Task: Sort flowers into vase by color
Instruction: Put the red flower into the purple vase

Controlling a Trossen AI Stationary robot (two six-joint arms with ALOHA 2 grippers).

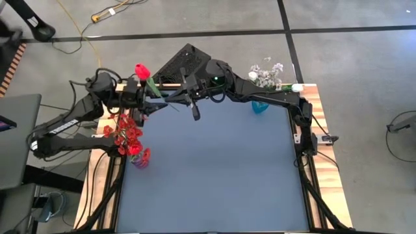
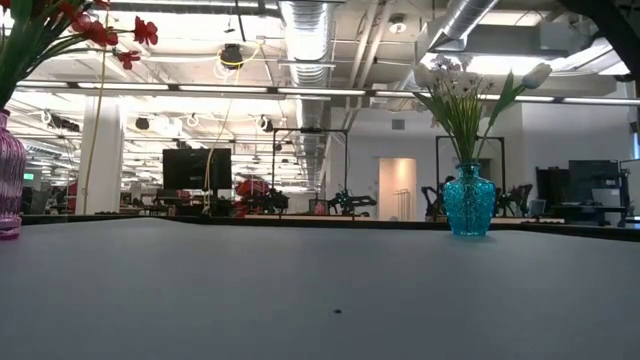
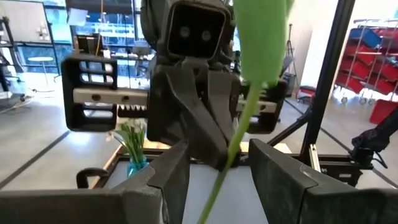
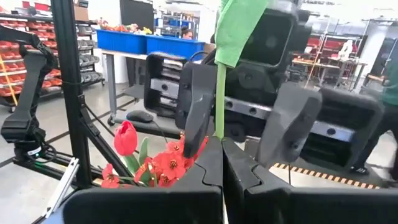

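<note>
Two pincers meet on one red tulip: the right pincer clamps its green stem, which runs between the parted left pincer.

Bright ceiling lights glare in the low view; the stem just beyond the left pincer blurs.

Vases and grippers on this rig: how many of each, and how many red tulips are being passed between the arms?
Vases: 2, a purple vase with red flowers and a blue vase with white flowers.
Grippers: 2, left gripper and right gripper, both at one green stem.
Red tulip in transfer: 1.
Total: 5.
</note>
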